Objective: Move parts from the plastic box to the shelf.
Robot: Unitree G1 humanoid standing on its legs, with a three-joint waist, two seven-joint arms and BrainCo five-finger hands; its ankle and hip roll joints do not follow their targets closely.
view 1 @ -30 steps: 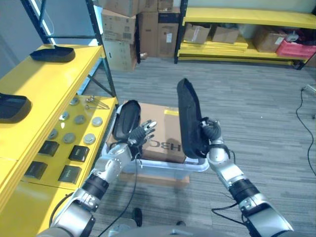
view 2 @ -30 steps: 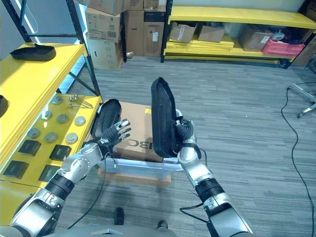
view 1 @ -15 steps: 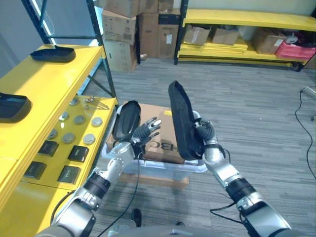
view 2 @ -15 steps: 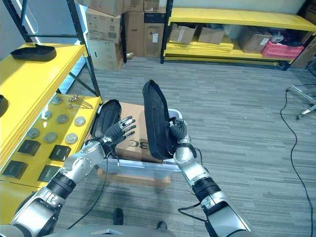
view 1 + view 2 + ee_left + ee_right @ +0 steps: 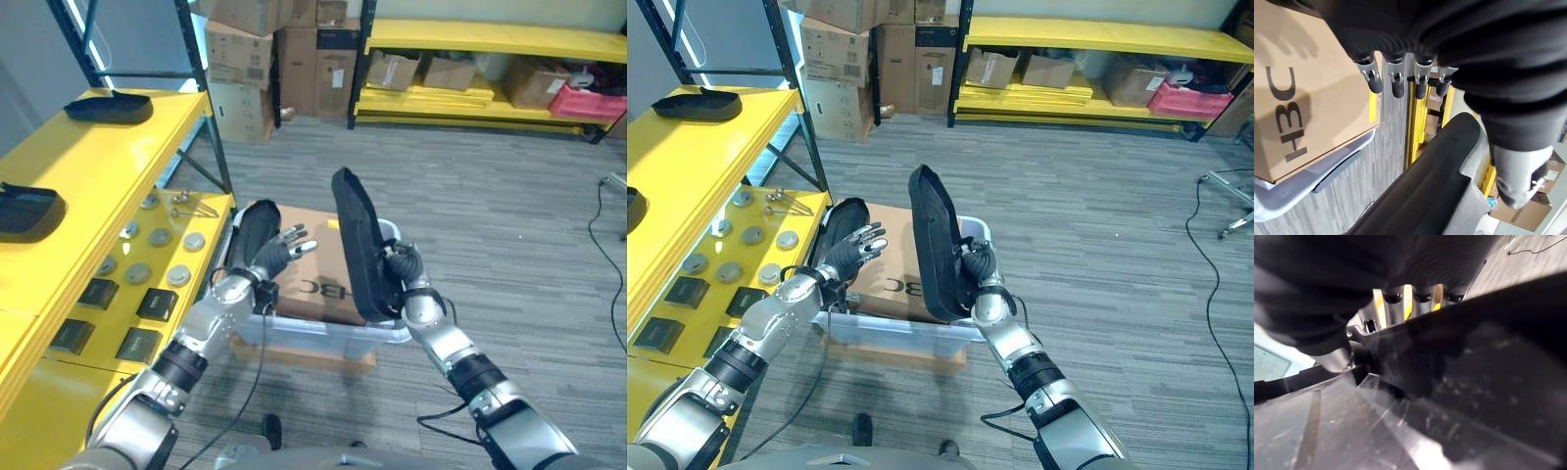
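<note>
My right hand (image 5: 404, 276) is shut on a long black moulded part (image 5: 359, 245) and holds it upright above the clear plastic box (image 5: 323, 339); in the right wrist view the fingers curl over the part's edge (image 5: 1488, 352). A second black part (image 5: 251, 229) leans in the box's left end. My left hand (image 5: 276, 255) hovers beside it, open, its fingers (image 5: 1396, 83) straight and spread over the cardboard box (image 5: 319, 266) that lies inside the plastic box.
The yellow shelf (image 5: 103, 171) runs along the left, with black parts (image 5: 108, 106) (image 5: 27, 208) on top and round discs and dark pads (image 5: 157, 304) on its lower level. Cardboard boxes (image 5: 240, 59) and a second yellow rack (image 5: 490, 39) stand at the back.
My right hand has carried the upright black part to the left, closer over the box. My left hand has lifted slightly and kept its fingers spread beside the second part.
</note>
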